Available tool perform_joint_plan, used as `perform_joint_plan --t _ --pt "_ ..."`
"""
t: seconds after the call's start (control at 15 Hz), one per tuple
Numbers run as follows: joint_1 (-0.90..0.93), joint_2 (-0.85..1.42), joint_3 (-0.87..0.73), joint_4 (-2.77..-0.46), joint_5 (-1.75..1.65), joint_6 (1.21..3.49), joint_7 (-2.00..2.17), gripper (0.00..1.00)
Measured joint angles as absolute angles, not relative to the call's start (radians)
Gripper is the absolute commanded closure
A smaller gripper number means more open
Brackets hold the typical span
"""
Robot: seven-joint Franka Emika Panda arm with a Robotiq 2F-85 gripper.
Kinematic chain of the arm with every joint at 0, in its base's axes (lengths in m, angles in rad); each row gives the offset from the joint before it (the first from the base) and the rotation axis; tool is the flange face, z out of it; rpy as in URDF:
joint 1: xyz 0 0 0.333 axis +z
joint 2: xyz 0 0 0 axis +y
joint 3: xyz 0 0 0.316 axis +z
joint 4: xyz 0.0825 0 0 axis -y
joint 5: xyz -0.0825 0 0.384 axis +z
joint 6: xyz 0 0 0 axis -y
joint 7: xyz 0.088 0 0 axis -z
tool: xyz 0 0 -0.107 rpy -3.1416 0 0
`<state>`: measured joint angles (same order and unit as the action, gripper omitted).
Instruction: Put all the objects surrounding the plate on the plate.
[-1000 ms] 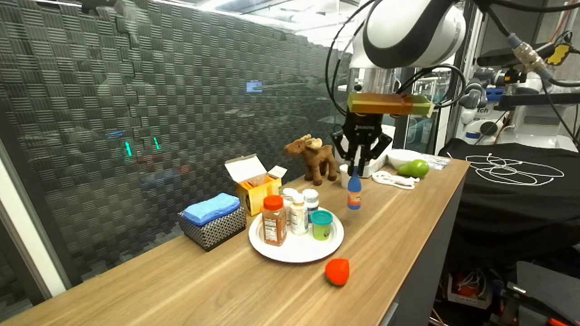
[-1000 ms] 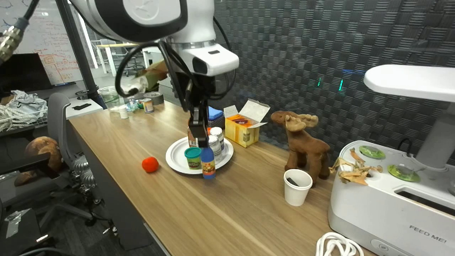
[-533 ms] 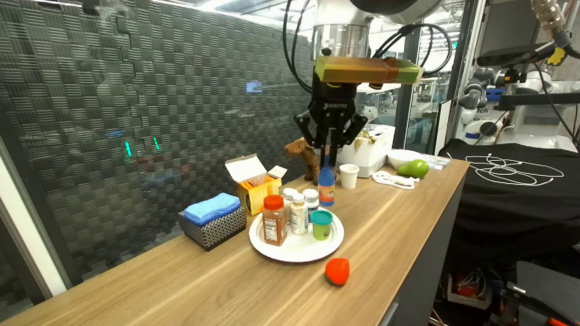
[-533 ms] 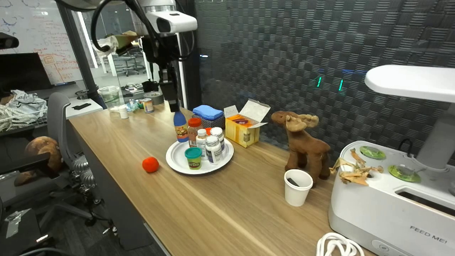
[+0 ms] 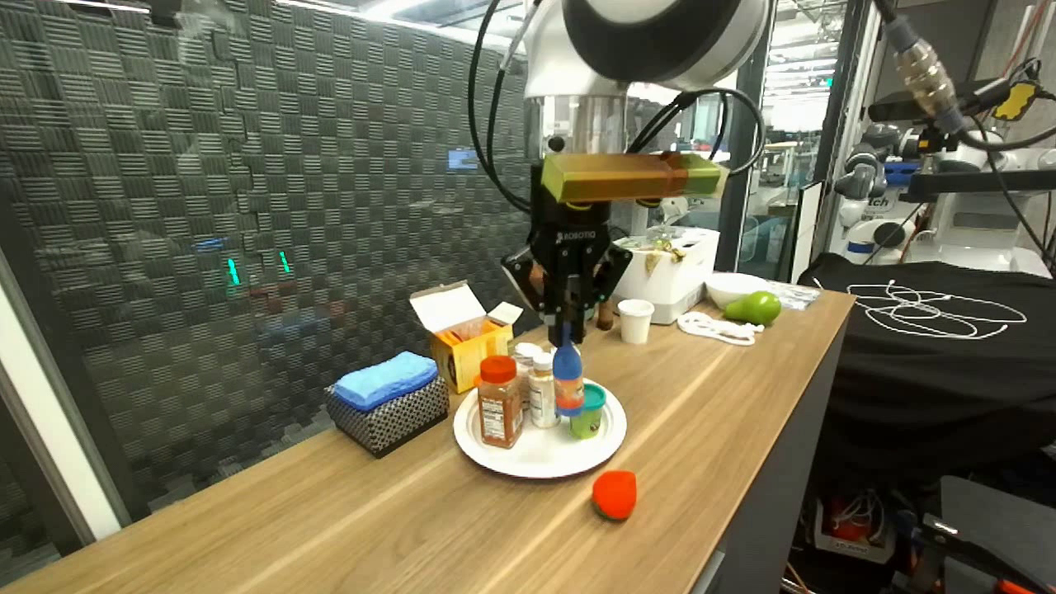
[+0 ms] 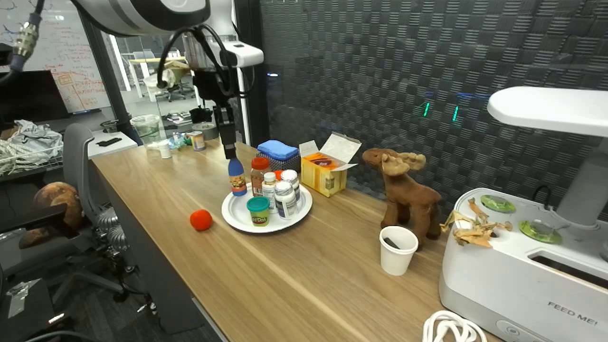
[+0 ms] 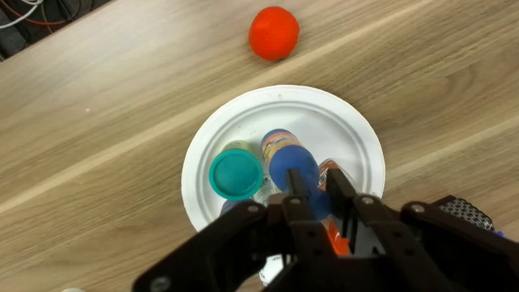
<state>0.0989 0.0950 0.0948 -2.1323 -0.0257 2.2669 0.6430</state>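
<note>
The blue bottle (image 6: 237,178) hangs directly below the pincer (image 5: 566,334), which grips it by the narrow neck over the plate (image 5: 544,464), between the wall-side edge and the outer edge of the counter (image 5: 396,536). Its neck points up and its base down, the long axis close to vertical; the base seems raised off the plate, though its height is hard to judge. The plate holds the orange-lidded spice jar (image 5: 501,408), white bottles (image 6: 286,202) and a teal-lidded jar (image 6: 259,213), all upright. The red ball (image 7: 274,33) lies off the plate, toward the outer edge. Near the wall-side edge, a yellow box (image 6: 313,179) with raised flaps holds orange packets (image 6: 322,161), and a paper cup (image 6: 396,261) contains a dark object (image 6: 390,242). Toward the corner beyond the cup, a green pear (image 5: 757,308) lies just beside a white bowl (image 5: 726,289).
</note>
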Motion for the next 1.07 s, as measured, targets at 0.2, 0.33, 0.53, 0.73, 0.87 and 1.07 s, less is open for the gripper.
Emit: perform_joint_plan --t 0.2,0.33,0.53,0.73,0.87,1.07 --pt "0.105 0.175 0.095 -2.098 -0.015 2.276 0.588 0.88" --pt "0.111 0.215 0.095 -2.074 0.002 2.276 0.548 0.88" --pt "0.123 0.248 0.095 -2.042 0.015 2.276 0.502 0.88" --pt "0.129 0.264 0.095 -2.021 0.016 2.282 0.471 0.88" --pt "0.13 0.271 0.095 -2.018 0.016 2.295 0.456 0.89" --pt "0.13 0.28 0.094 -2.017 0.016 2.32 0.439 0.89"
